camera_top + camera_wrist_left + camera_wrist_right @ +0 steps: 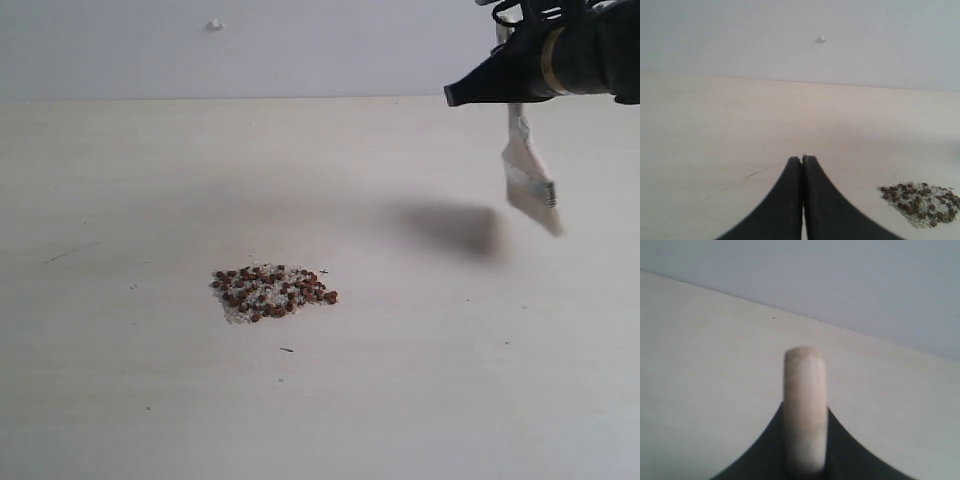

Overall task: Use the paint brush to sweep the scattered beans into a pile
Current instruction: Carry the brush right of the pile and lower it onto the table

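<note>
You look all but finished: the beans [262, 283] sit as one dense pile [272, 292] on the table [120, 400], with only tiny specks just beside it. Your right gripper [492, 84] pinches the paint brush [530, 178] in the air, well apart from the pile. Your left gripper [803, 167], pressed together and empty, hangs well away from the pile.

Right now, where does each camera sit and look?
Exterior: off the arms, facing the pile; right hand holds the paint brush.
Left wrist: on left arm, past the shut left hand, over the table.
Right wrist: on right arm, along the paint brush handle.
Shared: exterior and left wrist both show the pile.
</note>
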`<move>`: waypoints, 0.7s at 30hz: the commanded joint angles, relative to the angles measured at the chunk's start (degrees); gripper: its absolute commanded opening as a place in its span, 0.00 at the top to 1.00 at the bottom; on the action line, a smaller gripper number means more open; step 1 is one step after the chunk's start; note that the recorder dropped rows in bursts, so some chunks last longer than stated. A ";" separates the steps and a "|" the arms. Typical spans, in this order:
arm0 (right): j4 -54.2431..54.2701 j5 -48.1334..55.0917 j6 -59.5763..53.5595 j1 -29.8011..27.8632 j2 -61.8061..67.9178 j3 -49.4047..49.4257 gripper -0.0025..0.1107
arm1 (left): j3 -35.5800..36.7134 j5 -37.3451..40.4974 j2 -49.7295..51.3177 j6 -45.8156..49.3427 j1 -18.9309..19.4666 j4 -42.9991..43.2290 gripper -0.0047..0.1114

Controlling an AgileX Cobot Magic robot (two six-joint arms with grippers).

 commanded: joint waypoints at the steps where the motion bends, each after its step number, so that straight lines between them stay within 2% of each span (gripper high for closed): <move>1: 0.06 10.55 -29.81 -0.12 -0.66 -0.28 0.98 | -0.02 -0.25 -0.25 -0.42 -0.34 -0.37 0.96; 3: 6.59 15.90 -45.04 -0.12 -0.66 -0.28 0.98 | -0.02 -0.25 -0.25 -0.42 -0.34 -0.37 0.96; 6: 16.86 22.31 -59.03 -0.12 0.00 -0.40 0.98 | -0.02 -0.25 -0.25 -0.42 -0.34 -0.37 0.96; 11: 34.66 24.21 -63.97 -0.12 0.89 -0.50 0.98 | -0.02 -0.25 -0.25 -0.42 -0.34 -0.37 0.96; 14: 54.10 26.31 -71.70 -0.12 0.89 -3.64 0.98 | -0.02 -0.25 -0.25 -0.42 -0.34 -0.37 0.96; 21: 108.22 45.31 -103.32 -0.12 0.89 -13.78 0.98 | -0.02 -0.25 -0.25 -0.42 -0.34 -0.37 0.96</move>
